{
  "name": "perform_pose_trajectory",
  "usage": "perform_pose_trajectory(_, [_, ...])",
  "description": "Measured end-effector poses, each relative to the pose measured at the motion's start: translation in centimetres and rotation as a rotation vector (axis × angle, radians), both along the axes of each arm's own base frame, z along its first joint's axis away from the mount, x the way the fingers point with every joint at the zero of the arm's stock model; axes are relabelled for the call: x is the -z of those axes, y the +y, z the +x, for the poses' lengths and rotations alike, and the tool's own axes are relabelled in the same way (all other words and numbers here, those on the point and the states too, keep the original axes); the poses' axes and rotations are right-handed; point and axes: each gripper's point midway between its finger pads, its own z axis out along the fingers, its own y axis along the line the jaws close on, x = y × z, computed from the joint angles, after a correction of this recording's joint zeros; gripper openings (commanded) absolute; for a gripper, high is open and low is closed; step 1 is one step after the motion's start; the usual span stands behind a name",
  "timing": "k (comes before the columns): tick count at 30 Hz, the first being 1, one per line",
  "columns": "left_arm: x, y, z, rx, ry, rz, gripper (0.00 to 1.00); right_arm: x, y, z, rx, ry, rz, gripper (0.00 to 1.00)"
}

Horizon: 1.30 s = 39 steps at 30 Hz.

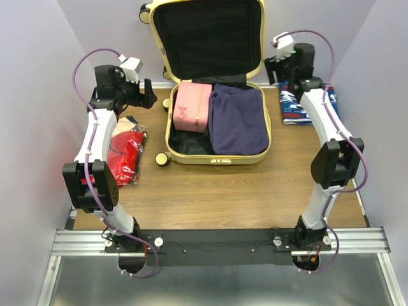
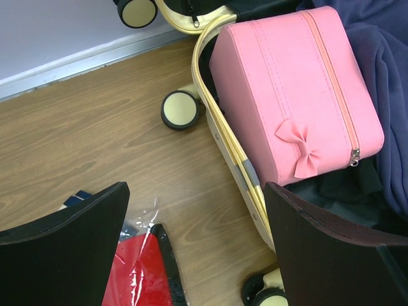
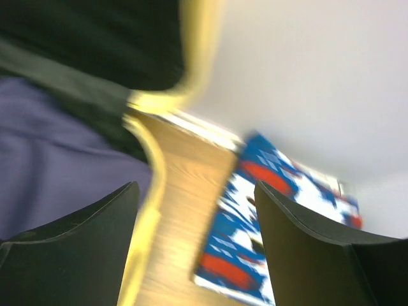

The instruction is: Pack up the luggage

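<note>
The luggage (image 1: 217,158) is lying open at the table's (image 1: 223,197) 12 o'clock edge, base flat, lid standing up against the back wall and showing black lining. Inside, a pink pouch (image 1: 191,107) is filling the 9 o'clock side and a navy garment (image 1: 239,118) is covering the 3 o'clock side.

A red plastic-wrapped packet (image 1: 124,156) is lying on the table at the luggage's 8 o'clock, near a wheel (image 1: 162,159). A blue patterned cloth (image 1: 294,109) is lying at its 3 o'clock, partly hidden under the right arm.

The left gripper (image 1: 150,94) is hanging at the base's 10 o'clock, just beside the rim, fingers spread wide and grasping nothing. The right gripper (image 1: 279,69) is hanging at the 2 o'clock corner by the hinge, released, nothing between its fingers.

The left wrist view is showing the pouch's bow and zipper pull, and the packet's edge between the fingers. The right wrist view is blurring heavily, but it is showing the yellow rim and the blue patterned cloth in the gap between the fingers.
</note>
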Motion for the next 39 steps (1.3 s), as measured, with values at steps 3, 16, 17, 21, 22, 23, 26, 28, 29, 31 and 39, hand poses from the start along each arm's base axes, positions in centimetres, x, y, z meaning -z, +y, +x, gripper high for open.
perform_pose_trajectory(3, [0.0, 0.0, 0.0, -0.003, 0.003, -0.006, 0.96, 2.0, -5.6, 1.3, 0.118, 0.047, 0.038, 0.83])
perform_pose_trajectory(16, [0.3, 0.0, 0.3, -0.010, 0.016, -0.014, 0.96, 20.4, -11.8, 3.2, 0.335, 0.408, 0.154, 0.94])
perform_pose_trajectory(17, [0.4, 0.1, 0.3, -0.014, 0.019, -0.013, 0.96, 21.3, -11.6, 3.6, 0.344, 0.423, 0.160, 0.94])
perform_pose_trajectory(21, [1.1, 0.2, 0.4, -0.021, 0.039, -0.010, 0.96, 23.9, -12.2, 5.5, 0.405, 0.425, 0.156, 0.93])
perform_pose_trajectory(22, [1.3, 0.2, 0.4, -0.023, 0.046, -0.010, 0.96, 24.1, -12.4, 5.9, 0.417, 0.420, 0.152, 0.93])
perform_pose_trajectory(23, [1.4, 0.3, 0.4, -0.024, 0.051, -0.009, 0.96, 24.6, -12.6, 6.1, 0.425, 0.422, 0.147, 0.91])
perform_pose_trajectory(26, [2.1, 0.4, 0.5, -0.031, 0.069, -0.007, 0.96, 25.4, -13.0, 6.6, 0.445, 0.420, 0.137, 0.89])
perform_pose_trajectory(28, [2.3, 0.4, 0.7, -0.034, 0.077, -0.006, 0.96, 25.8, -13.1, 6.6, 0.450, 0.423, 0.133, 0.85])
perform_pose_trajectory(29, [2.4, 0.5, 0.9, -0.037, 0.080, -0.007, 0.96, 25.9, -13.2, 6.6, 0.454, 0.424, 0.127, 0.74])
perform_pose_trajectory(31, [2.5, 0.5, 1.2, -0.040, 0.084, -0.009, 0.97, 26.0, -13.5, 6.6, 0.458, 0.423, 0.111, 0.57])
perform_pose_trajectory(39, [1.8, 0.6, 2.0, -0.044, 0.069, -0.014, 0.96, 25.6, -13.9, 5.9, 0.461, 0.422, 0.096, 0.00])
